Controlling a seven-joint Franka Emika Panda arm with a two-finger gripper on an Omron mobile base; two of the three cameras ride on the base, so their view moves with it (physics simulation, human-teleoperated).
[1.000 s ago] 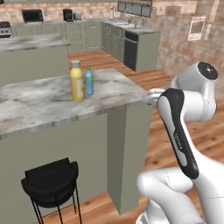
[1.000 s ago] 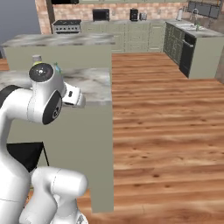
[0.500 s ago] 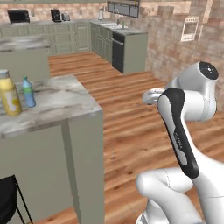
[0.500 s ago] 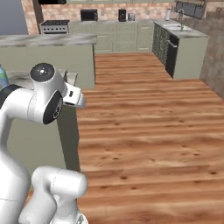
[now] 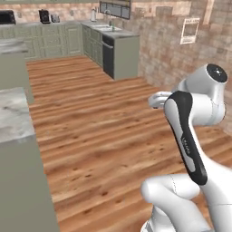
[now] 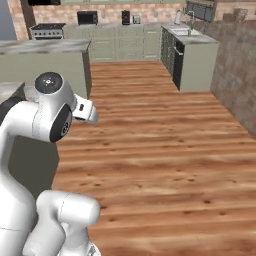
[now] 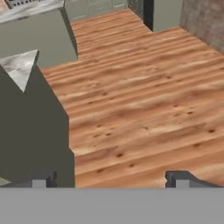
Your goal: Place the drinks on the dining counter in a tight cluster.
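With jaws wide and empty, swing back toward the grey-white veined marble worktop (image 5: 13,115) to find the bottles before reaching.

A kitchen with a warm wooden plank floor (image 5: 104,122) stretching back to grey-green cabinets (image 6: 130,42) along the far wall. A brick wall (image 5: 181,50) runs down the right side — a white paper notice (image 5: 189,31) hangs on it. A microwave (image 6: 87,17) sits on the far counter, beside a stove (image 6: 47,31).
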